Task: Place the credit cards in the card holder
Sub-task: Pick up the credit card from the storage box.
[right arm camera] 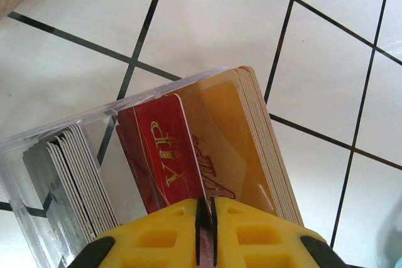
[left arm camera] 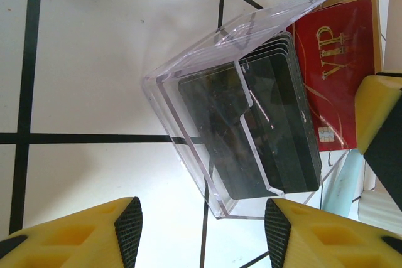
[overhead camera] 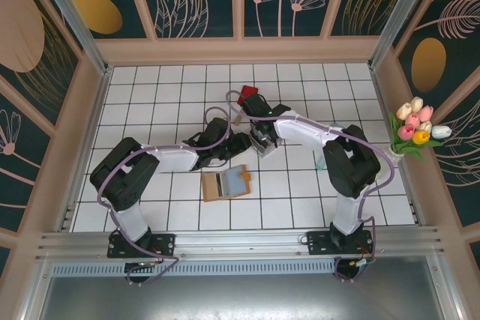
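right gripper (right arm camera: 206,205) | clamped on red card (right arm camera: 157,155) | inside clear box (right arm camera: 75,118)

The credit cards (right arm camera: 207,149) stand on edge in a clear box (left arm camera: 188,80): a black stack (left arm camera: 264,123), tilted red cards and a tan-gold stack (right arm camera: 242,136). The orange-tan card holder (overhead camera: 225,183) lies open and flat on the tiled counter (overhead camera: 150,95), apart from them.

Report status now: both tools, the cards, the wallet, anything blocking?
Left tool open beside clear plastic box of black plastic cards. Right tool shut on red plastic VIP card at that box. Orange-tan leather-look card holder lies open; no obstacle seen.
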You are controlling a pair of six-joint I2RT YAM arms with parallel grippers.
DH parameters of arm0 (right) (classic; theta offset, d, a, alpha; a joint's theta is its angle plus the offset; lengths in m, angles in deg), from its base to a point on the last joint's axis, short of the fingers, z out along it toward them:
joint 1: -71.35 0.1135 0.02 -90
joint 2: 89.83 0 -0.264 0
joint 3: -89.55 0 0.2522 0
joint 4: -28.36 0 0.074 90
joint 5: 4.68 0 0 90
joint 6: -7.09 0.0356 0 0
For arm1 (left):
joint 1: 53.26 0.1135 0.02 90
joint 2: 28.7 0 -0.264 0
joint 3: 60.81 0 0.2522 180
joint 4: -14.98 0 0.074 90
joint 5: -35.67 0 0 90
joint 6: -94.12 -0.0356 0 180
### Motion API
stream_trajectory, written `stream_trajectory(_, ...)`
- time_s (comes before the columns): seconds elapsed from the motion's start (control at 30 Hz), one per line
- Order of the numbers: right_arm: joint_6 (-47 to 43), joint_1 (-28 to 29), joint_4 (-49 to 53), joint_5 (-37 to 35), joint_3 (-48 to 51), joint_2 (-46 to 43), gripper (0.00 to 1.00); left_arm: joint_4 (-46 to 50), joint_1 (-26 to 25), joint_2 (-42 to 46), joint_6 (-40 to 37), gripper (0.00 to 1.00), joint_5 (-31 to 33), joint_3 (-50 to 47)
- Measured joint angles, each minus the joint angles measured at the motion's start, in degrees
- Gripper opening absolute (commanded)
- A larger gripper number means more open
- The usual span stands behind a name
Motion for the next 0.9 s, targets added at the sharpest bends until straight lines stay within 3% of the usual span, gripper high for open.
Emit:
stream_trajectory(0.37, 1.8, 0.2, 1.9, 4.0, -0.5, -4.7, 0.06, -0.2, 0.0, 0.4, 0.0, 0.58, 0.1, 0.0)
stream_trajectory(0.6, 6.1, 0.0, 1.5, 10.5, -0.3, -13.6, 0.04, -0.7, 0.0, 7.5, 0.0, 0.59, 0.8, -2.0)
stream_trajectory(0.73, 10.5, -1.3, -1.9, 19.1, 3.4, -20.2, 0.03, -3.7, 0.7, 14.6, 0.5, 0.62, 0.6, -6.6)
stream_trajectory(0.9, 20.9, -8.2, -13.5, 37.6, 14.7, -31.5, 0.03, -14.6, 5.3, 22.9, 3.8, 0.66, -4.2, -15.8)
